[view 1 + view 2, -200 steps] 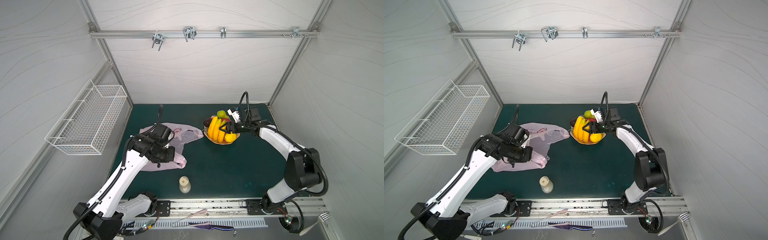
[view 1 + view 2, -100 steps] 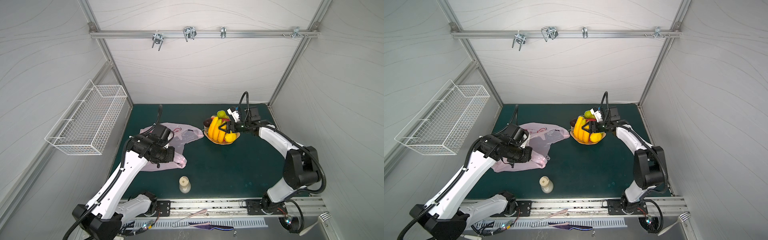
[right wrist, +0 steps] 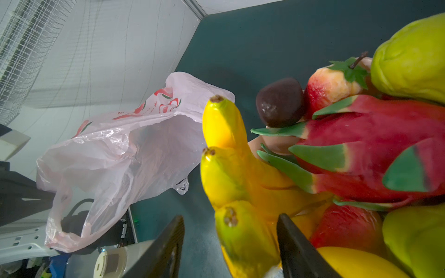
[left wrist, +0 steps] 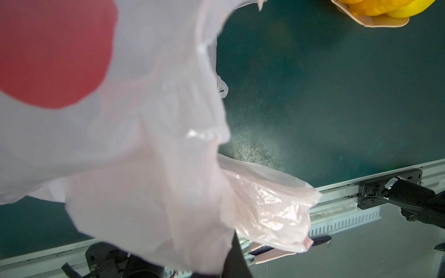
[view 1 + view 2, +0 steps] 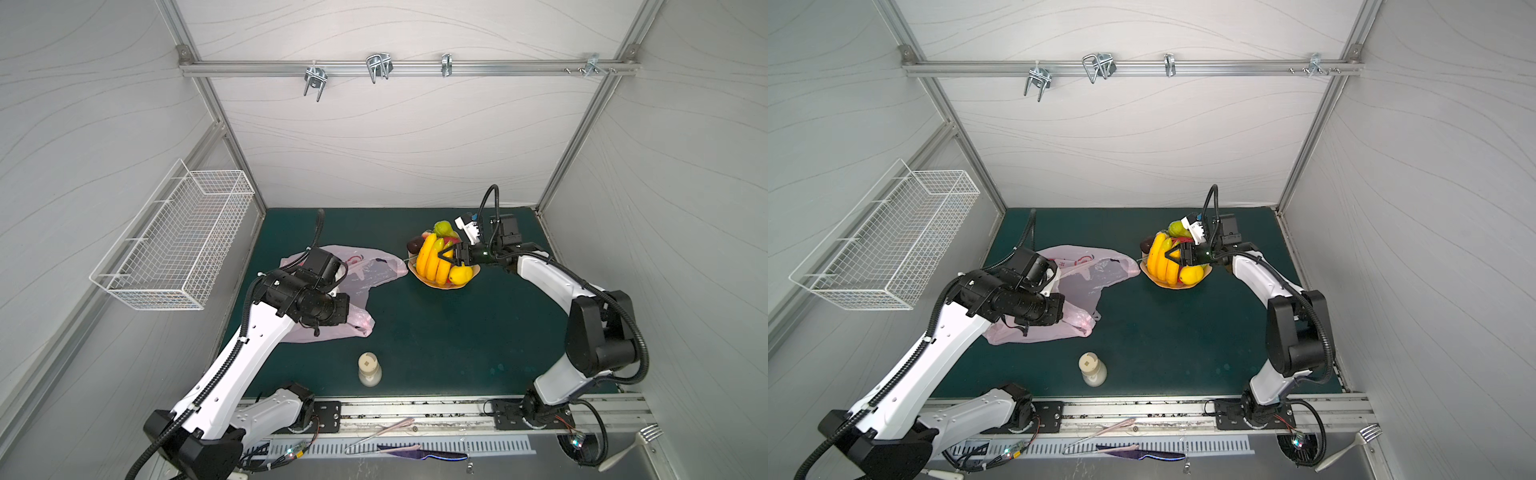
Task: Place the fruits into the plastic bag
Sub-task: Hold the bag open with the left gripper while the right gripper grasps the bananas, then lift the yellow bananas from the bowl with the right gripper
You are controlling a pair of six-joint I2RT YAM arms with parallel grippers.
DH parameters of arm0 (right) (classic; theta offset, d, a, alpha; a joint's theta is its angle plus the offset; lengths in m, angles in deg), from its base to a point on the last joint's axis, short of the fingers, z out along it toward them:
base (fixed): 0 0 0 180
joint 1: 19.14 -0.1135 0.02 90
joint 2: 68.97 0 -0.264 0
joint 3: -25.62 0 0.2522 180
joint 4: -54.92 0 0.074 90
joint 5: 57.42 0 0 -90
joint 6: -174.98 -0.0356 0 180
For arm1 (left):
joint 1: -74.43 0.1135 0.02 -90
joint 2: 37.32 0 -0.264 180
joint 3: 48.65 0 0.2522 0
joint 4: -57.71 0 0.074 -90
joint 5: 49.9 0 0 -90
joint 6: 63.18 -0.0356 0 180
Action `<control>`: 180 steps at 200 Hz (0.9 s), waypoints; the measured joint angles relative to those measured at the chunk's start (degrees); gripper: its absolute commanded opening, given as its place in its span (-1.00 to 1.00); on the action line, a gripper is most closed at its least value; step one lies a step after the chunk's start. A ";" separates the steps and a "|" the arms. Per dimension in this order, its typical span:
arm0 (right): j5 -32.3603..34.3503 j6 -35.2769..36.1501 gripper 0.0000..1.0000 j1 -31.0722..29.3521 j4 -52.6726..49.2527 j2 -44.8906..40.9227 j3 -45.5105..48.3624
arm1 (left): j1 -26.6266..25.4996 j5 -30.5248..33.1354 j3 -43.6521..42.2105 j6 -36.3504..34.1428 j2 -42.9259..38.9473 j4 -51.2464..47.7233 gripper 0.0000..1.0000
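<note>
Right now we have the right gripper (image 3: 230, 216) low at the dish (image 5: 442, 286), its fingers spread to either side of the nearest of the bananas (image 3: 228, 168). Mat shows in a gap beside one finger, so nothing is pinched yet. All the fruits (image 3: 361, 144) sit piled in the dish, and we see none in the bag (image 5: 374, 266). The bag lies on the mat (image 5: 436, 332) just left of the dish, with its mouth raised and facing the pile. The left gripper (image 5: 343, 309) is pressed shut on a fold of bag film and holds that mouth up.

To do this pick well, we should:
- Seat both fingers squarely across the banana before closing, since its smooth curved skin looks likely to squirt out of a tip grip.
- Expect the whole bunch to come up, because the bananas look joined.
- Lift straight up and clear of the red fruit's green leaves, then carry the load across.
- Hold the left arm steady meanwhile, so the thin film doesn't sag and close the opening.
</note>
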 measured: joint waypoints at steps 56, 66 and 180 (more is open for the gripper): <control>-1.42 -1.27 -0.30 0.42 1.42 0.26 1.03 | 0.00 -0.02 -0.50 0.00 -0.74 0.00 -1.00; -1.62 -1.42 -0.31 0.46 1.60 0.26 1.03 | 0.00 0.00 -0.55 0.02 -0.74 0.00 -1.00; -5.79 -11.08 -0.47 2.03 5.09 -4.15 3.06 | 0.00 0.00 -1.25 0.04 -1.40 0.46 -1.00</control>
